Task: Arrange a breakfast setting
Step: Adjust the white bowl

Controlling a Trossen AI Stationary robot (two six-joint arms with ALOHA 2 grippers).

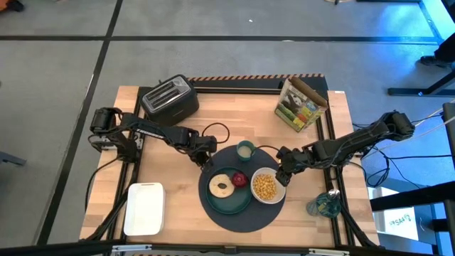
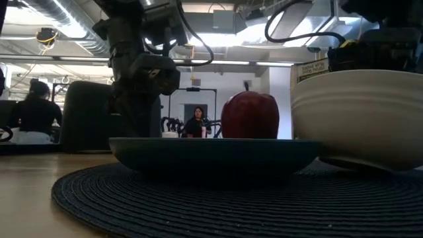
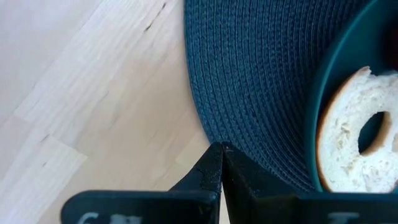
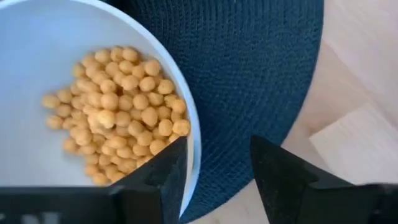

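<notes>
The dark round mat [image 1: 238, 210] lies mid-table. On it are the teal plate [image 1: 229, 203] with the bagel [image 1: 222, 185] and the red fruit [image 1: 240, 179], and the white bowl [image 1: 265, 186] of yellow cereal [image 4: 115, 106]. The small green cup [image 1: 245, 150] stands at the mat's far edge. The spoon is out of view. My left gripper [image 3: 221, 148] is shut, its tips at the mat's far-left edge [image 3: 208, 134]. My right gripper [image 4: 214, 155] is open over the bowl's right rim [image 4: 189, 134], one finger above the cereal and one outside above the mat. My left gripper's shut fingertips [image 3: 214, 155] point down at the mat's edge [image 3: 208, 134] on its far-left side, beside the plate. I cannot tell whether they touch the mat. The mat lies flat on the table.
The black toaster [image 1: 169, 98] stands far left and a box of packets [image 1: 302, 103] far right. The white tray [image 1: 144, 208] lies near left. A blue-green glass thing [image 1: 325, 205] stands at the near right edge. Bare wood shows left of the mat [image 1: 170, 178].
</notes>
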